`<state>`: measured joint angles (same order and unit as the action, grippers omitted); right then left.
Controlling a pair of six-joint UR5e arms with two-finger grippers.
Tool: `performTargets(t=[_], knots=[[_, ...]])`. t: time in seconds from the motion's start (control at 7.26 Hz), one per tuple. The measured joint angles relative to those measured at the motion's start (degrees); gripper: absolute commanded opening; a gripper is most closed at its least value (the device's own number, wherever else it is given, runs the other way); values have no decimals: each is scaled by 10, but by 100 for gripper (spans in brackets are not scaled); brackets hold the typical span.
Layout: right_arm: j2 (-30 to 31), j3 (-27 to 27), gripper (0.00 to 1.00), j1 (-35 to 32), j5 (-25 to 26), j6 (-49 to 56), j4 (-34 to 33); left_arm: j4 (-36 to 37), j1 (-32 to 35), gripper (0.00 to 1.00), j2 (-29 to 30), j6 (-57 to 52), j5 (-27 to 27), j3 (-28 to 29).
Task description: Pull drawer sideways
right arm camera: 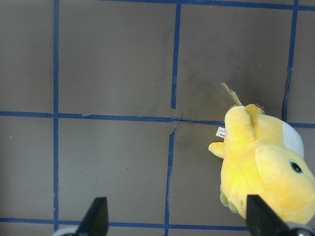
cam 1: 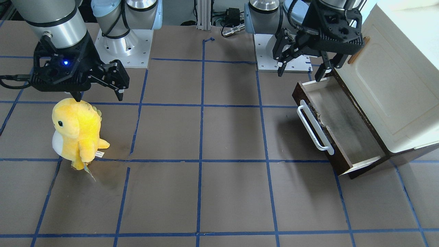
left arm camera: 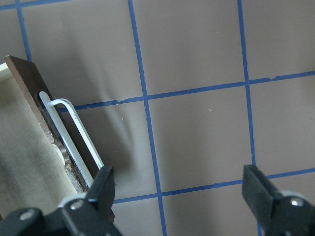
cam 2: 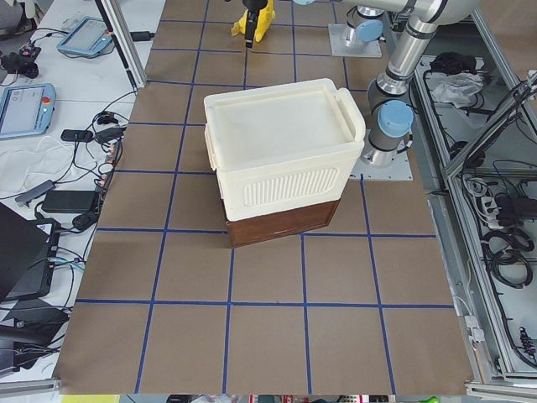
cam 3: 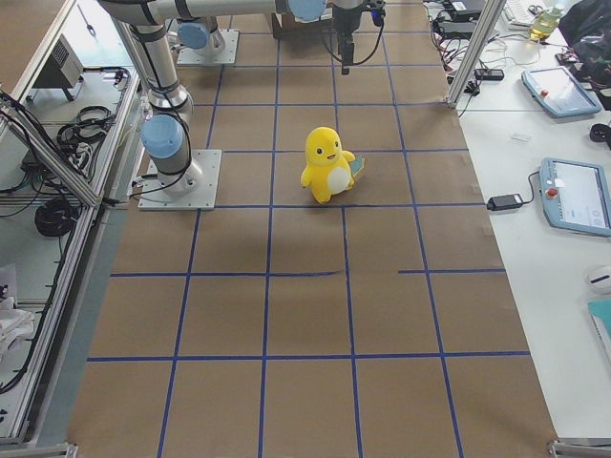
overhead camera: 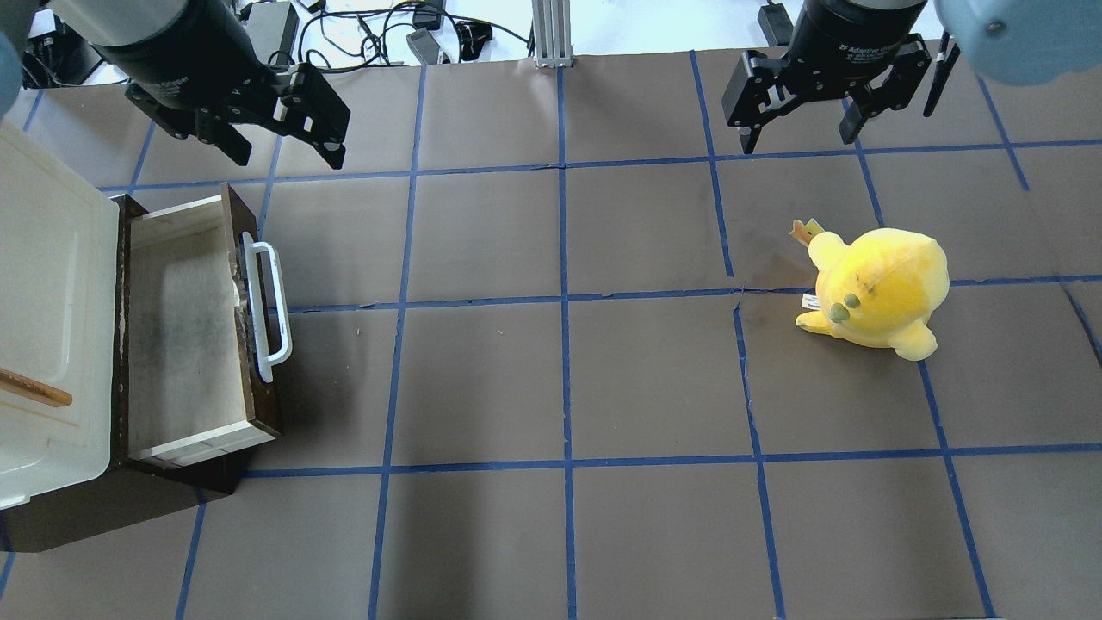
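Note:
The drawer [overhead camera: 185, 331] has a dark brown front, a long white bar handle [overhead camera: 269, 311] and a pale cream inside. It stands pulled out from under the cream cabinet [overhead camera: 47, 310]. It also shows in the front-facing view [cam 1: 337, 127] and the left wrist view [left arm camera: 29, 147]. My left gripper [overhead camera: 284, 146] is open and empty, hovering above the table just past the drawer's far end. In the front-facing view it [cam 1: 301, 70] hangs over the drawer's corner. My right gripper [overhead camera: 799, 133] is open and empty, far off on the other side.
A yellow plush toy [overhead camera: 874, 288] stands on the table under the right gripper's side; it also shows in the right wrist view [right arm camera: 266, 162]. The cream cabinet with a small wooden handle [overhead camera: 34, 389] sits on a dark base at the table's left edge.

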<state>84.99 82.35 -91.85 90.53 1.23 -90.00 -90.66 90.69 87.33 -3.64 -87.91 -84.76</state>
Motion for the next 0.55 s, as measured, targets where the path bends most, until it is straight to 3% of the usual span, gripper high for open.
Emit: performTargets(t=[0.55], knots=[[0,0,100,0,0,0,0,-6,1,100,0,17,-25,-3]])
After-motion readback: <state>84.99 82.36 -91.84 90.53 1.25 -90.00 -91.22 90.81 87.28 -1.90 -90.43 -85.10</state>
